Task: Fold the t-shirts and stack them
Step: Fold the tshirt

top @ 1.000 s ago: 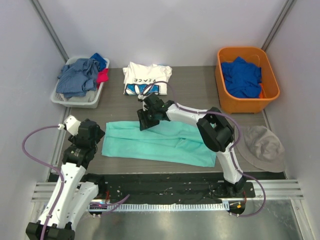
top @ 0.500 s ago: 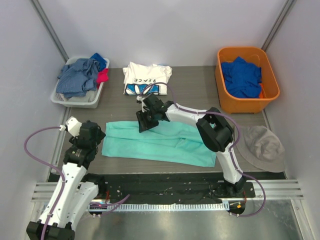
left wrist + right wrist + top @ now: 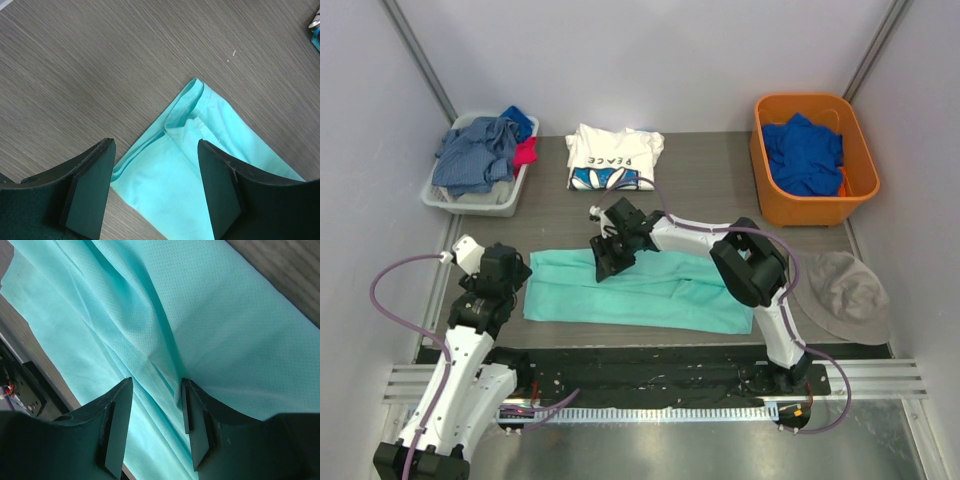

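Mint-teal t-shirt (image 3: 650, 290): laid out flat and partly folded into a long band across the middle of the surface (image 3: 710, 190), in the lower centre of the top view; its left corner (image 3: 185, 100) is seen as a doubled hem in the left wrist view.
White "PEACE" t-shirt (image 3: 612, 157): folded and placed at the upper centre of the top view, well apart from the mint-teal t-shirt.
Left gripper (image 3: 156, 145): held above the left corner of the mint-teal t-shirt; its fingers (image 3: 90, 195) are spread wide and nothing is gripped between them.
Right gripper (image 3: 605, 262): reached across to the upper left part of the mint-teal t-shirt; its fingers (image 3: 117, 425) are held apart, and a crease of the cloth is seen running through the gap. Whether the tips are touching the cloth cannot be told.
Grey bin (image 3: 440, 200): set at the upper left and filled with grey-blue clothes (image 3: 475, 155).
Orange bin (image 3: 760, 170): set at the upper right, with a royal blue garment (image 3: 805, 155) inside.
Grey hat (image 3: 845, 290): laid at the right edge of the surface, beside the right arm.
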